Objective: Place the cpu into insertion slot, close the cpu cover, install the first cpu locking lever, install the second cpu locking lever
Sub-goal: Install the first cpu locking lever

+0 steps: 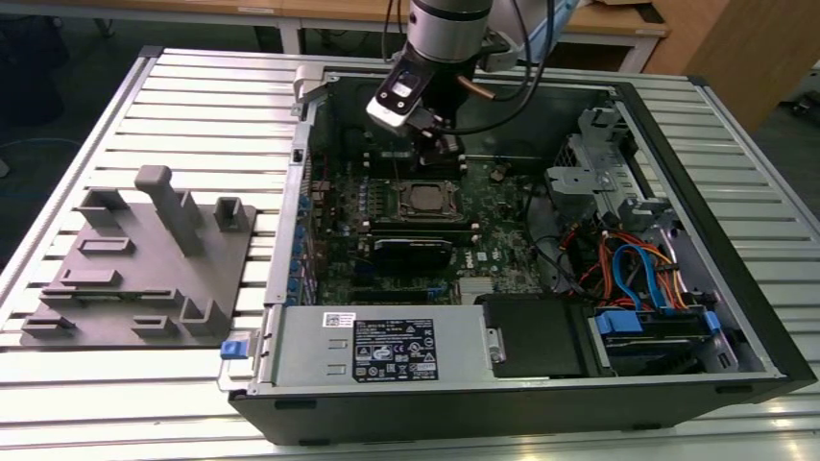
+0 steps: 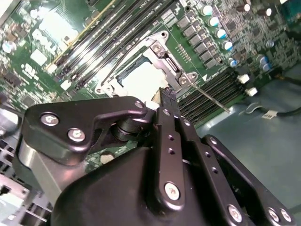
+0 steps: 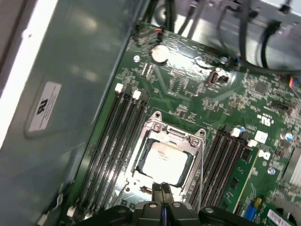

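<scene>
Already the cpu (image 3: 164, 162) lies in the insertion slot (image 3: 144, 157) with the cpu cover (image 3: 175, 133) down over it; the gripper (image 3: 162, 188) hovers at the cover's edge, fingers pressed together. Latching the loose-looking locking lever (image 2: 211, 98) probably needs slow, steady pressure

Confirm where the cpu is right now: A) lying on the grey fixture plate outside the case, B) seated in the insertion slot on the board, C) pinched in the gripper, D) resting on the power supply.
B: in the first wrist view the cpu lies flat in the insertion slot, framed by the cpu cover, while the gripper sits at its edge with no chip in it.
</scene>
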Robot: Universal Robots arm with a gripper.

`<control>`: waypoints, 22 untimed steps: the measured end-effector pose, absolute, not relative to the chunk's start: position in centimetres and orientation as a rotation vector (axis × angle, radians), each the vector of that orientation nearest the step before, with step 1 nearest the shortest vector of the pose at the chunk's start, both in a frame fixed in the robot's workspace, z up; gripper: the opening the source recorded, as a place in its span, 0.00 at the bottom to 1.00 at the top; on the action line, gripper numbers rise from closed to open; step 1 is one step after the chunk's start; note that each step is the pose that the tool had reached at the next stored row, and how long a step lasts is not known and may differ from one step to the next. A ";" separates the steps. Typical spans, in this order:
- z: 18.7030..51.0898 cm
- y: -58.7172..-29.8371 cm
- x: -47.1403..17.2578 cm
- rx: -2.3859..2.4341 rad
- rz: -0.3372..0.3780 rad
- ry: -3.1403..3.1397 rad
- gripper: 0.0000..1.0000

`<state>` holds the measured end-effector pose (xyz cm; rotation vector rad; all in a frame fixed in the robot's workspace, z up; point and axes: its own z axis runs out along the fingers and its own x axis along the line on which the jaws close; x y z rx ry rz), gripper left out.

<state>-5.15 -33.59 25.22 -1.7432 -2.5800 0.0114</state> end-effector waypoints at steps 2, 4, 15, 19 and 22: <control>25.2 -33.6 -5.2 -1.694 0.012 -2.612 0.10; 25.2 -33.6 -5.2 -1.647 0.013 -2.643 0.10; 25.2 -33.6 -5.2 -1.423 0.016 -2.771 0.10; 25.2 -33.6 -5.2 -1.418 0.016 -2.773 0.10; 25.2 -33.6 -5.2 -1.418 0.016 -2.773 0.10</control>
